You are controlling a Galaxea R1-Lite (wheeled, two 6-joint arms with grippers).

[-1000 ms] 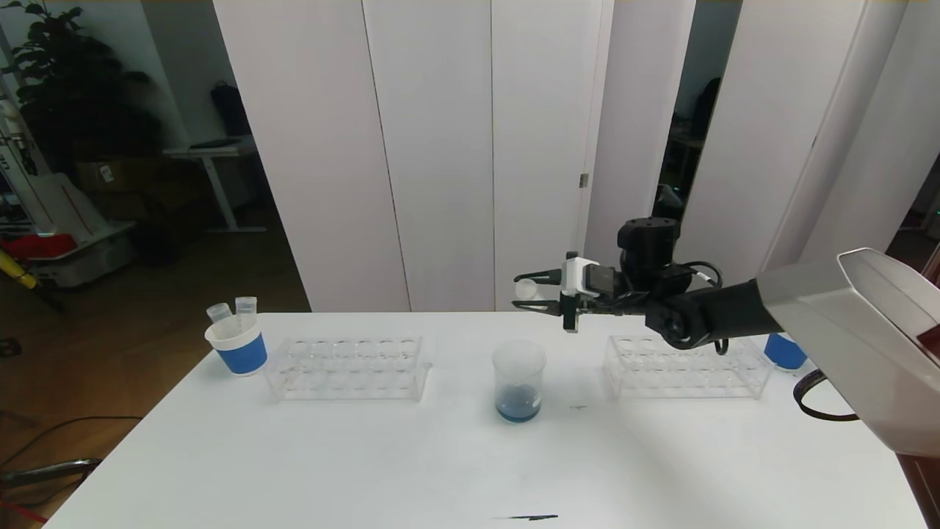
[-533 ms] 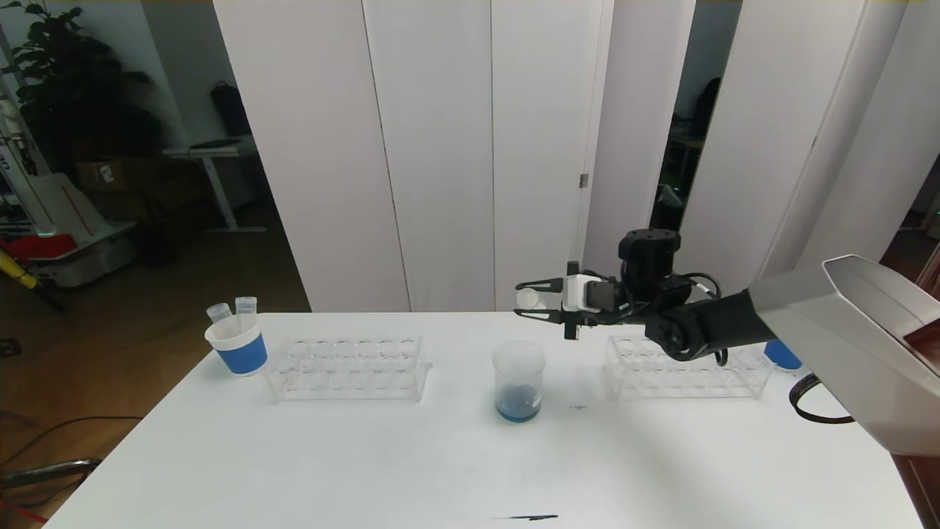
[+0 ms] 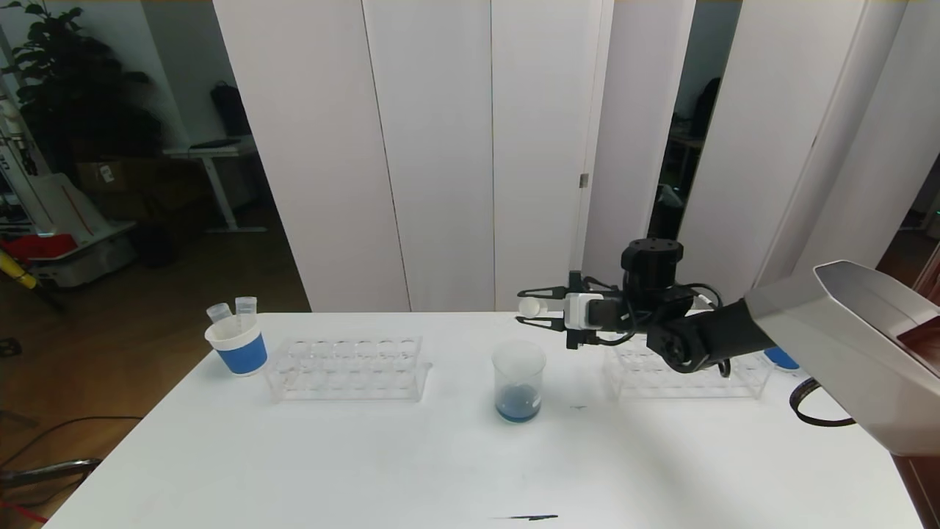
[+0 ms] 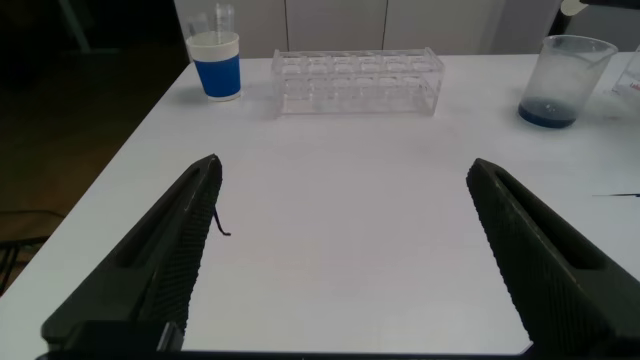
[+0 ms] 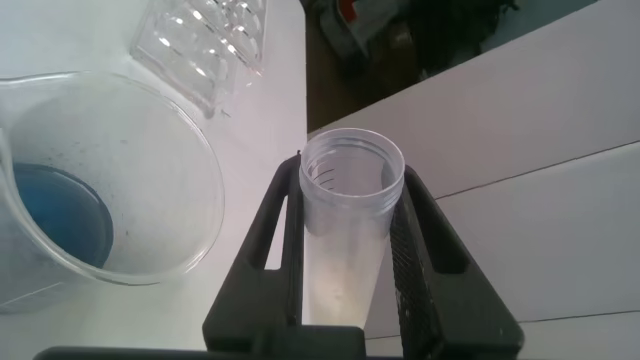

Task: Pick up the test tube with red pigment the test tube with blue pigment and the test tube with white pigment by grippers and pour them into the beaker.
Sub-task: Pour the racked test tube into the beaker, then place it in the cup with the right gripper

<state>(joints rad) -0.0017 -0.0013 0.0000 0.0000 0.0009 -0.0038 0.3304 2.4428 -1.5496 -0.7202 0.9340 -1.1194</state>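
At the left of the head view, a white paper cup (image 3: 236,344) with a blue band held two clear tubes (image 3: 232,308), beside an empty left rack (image 3: 345,367). The left hand (image 4: 340,260) hung with fingers spread above the table (image 3: 367,455). At centre, the beaker (image 3: 518,380) held blue liquid. Upper right of it, the right hand (image 3: 530,307) pinched the test tube with white pigment (image 3: 529,306) lying sideways, slightly lower than a second before. The right rack (image 3: 683,367) stood behind the arm.
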